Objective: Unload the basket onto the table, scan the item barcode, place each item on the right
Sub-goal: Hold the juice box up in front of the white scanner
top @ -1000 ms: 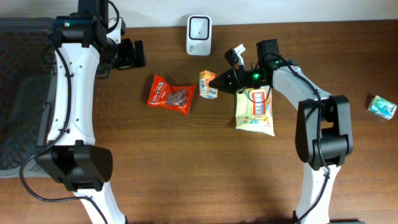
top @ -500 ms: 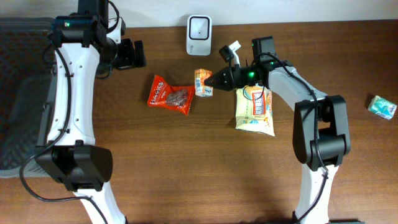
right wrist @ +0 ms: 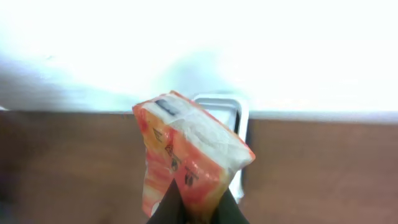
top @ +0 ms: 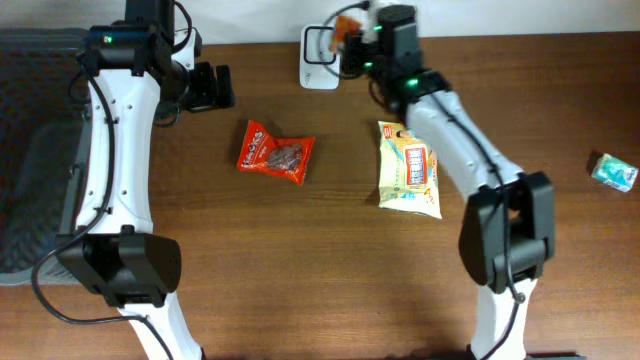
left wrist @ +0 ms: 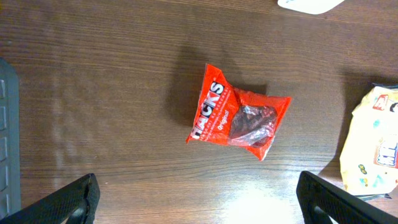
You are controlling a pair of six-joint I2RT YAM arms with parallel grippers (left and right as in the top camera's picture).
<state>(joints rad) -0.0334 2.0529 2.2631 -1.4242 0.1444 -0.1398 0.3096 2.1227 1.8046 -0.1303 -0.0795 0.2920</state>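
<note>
**Right pincer (right wrist: 194, 208) pinches orange packet (right wrist: 186, 162) before scanner (right wrist: 222, 109)**

It holds the packet up at the far edge of the dark wood table (top: 300, 260), in front of the white scanner, with a white wall (right wrist: 298, 50) behind. Left pincer (top: 215, 88) hangs spread wide at far left. A red snack bag (top: 275, 155), a yellow pack (top: 409, 170) and a small green item (top: 613, 171) lie on the wood.

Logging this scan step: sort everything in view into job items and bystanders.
In the job: orange packet, pinched in the right gripper; white scanner behind it.
Lying about: red snack bag; yellow pouch; teal packet.
</note>
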